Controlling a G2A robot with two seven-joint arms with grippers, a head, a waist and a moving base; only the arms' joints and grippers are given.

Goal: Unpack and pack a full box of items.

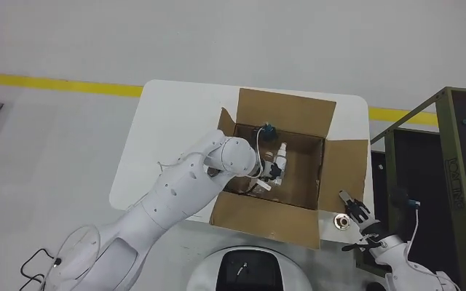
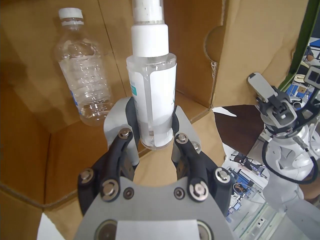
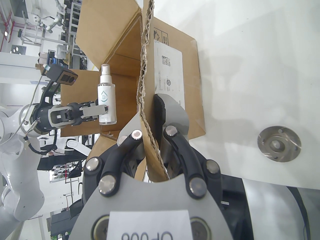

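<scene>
Our left pincer [image 2: 152, 116] is clenched on the lower body of the spray bottle [image 2: 150, 76], holding it upright over the inside of the open box [image 1: 291, 211]. A clear water bottle [image 2: 82, 76] lies inside the box. Our right pincer [image 3: 152, 118] is clamped on a box flap [image 3: 147, 51], near a metal disc [image 3: 279, 144] on the desk [image 3: 250, 51].

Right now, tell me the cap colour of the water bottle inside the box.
White; the cap shows best in the left wrist view.

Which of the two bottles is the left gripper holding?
The white-topped spray bottle, clamped in the left gripper; the clear water bottle rests free in the box.
</scene>
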